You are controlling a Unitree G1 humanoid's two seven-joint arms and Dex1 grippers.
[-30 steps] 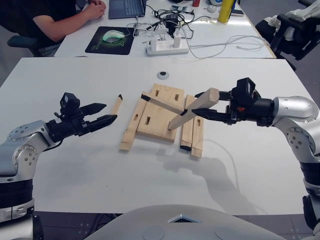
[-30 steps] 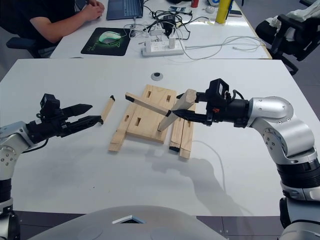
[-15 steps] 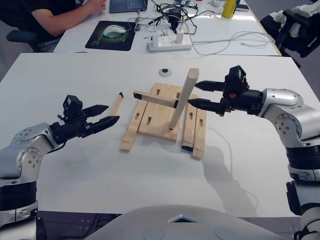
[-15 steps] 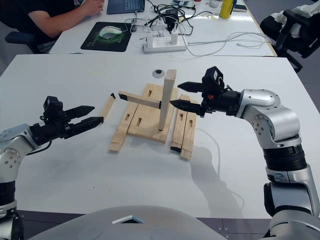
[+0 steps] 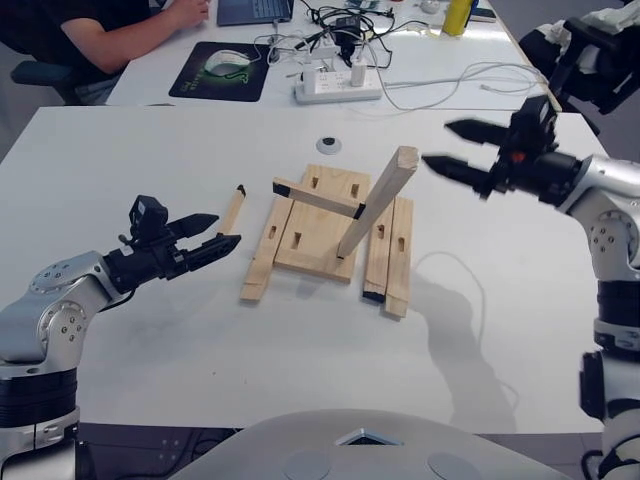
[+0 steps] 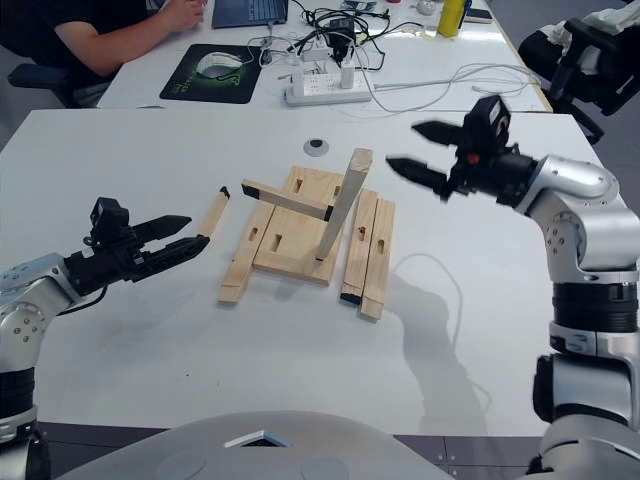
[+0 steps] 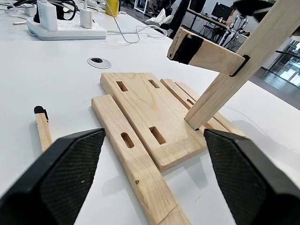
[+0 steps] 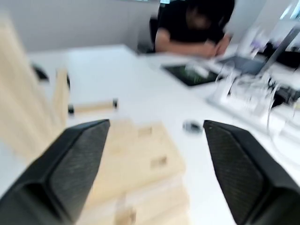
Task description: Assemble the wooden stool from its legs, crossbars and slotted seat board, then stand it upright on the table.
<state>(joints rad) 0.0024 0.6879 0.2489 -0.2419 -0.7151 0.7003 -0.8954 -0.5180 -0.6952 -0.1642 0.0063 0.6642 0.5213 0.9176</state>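
No lettering, label or number can be read on anything.

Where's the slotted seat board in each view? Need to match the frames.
Left eye view: seat board flat mid-table, under the leaning leg.
Right eye view: same spot, mid-table.
Left wrist view: framed by the open left pincer, at.
Right wrist view: blurred, framed by the open right pincer, at.
Shared landmark: round table grommet just behind the board.
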